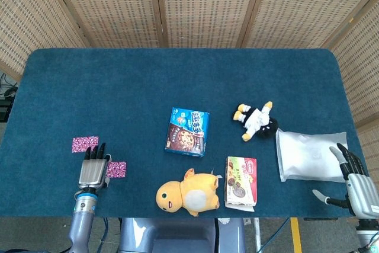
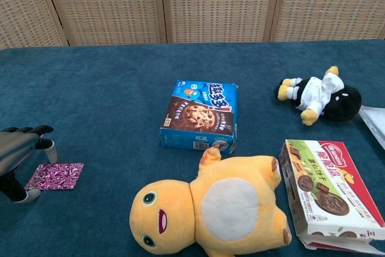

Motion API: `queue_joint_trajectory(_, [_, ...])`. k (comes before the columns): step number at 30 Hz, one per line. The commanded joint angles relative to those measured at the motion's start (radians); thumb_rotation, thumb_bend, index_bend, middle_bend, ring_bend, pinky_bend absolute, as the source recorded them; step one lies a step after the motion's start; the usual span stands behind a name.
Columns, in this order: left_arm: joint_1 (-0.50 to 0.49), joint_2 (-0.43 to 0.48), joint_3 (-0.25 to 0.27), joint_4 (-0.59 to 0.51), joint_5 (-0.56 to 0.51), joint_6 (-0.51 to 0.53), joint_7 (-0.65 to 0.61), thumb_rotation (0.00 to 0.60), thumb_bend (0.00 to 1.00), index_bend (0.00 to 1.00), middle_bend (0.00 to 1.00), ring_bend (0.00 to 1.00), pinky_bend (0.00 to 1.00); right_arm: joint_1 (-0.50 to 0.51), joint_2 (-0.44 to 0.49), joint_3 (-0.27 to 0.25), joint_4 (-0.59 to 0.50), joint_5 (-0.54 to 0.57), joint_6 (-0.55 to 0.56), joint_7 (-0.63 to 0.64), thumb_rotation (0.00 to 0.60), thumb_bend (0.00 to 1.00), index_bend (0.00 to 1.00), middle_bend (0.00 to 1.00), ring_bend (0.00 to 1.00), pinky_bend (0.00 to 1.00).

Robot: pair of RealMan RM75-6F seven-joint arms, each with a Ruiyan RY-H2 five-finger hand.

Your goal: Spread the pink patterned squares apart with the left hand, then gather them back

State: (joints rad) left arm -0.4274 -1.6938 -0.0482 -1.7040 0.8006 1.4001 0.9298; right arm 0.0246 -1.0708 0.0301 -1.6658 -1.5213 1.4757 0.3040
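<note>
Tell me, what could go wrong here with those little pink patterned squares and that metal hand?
The left hand lies between the two pink squares: the far square sits beyond its fingertips, the near square beside it. Both lie flat on the blue cloth, so fingers might slide over them or snag the fabric when gathering. The far square lies well in from the table's left edge, so a clumsy sweep is unlikely to push it off.

Large white Chinese characters, not clearly legible, on the blue cookie box.
</note>
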Motion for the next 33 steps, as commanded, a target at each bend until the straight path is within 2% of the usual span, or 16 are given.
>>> queue_joint_trajectory(1, [0.0, 0.001, 0.0, 0.0, 0.0, -0.002, 0.001, 0.6, 0.32, 0.49, 0.0, 0.0, 0.0, 0.0, 0.0, 0.0, -0.001, 0.001, 0.0, 0.001, 0.6, 0.11, 0.04, 0.0, 0.0, 0.0])
queue_joint_trajectory(33, [0.004, 0.01, -0.004, -0.011, 0.015, -0.002, -0.015, 0.6, 0.35, 0.55, 0.0, 0.0, 0.0, -0.001, 0.001, 0.0, 0.0, 0.002, -0.001, 0.003, 0.6, 0.1, 0.04, 0.0, 0.0, 0.0])
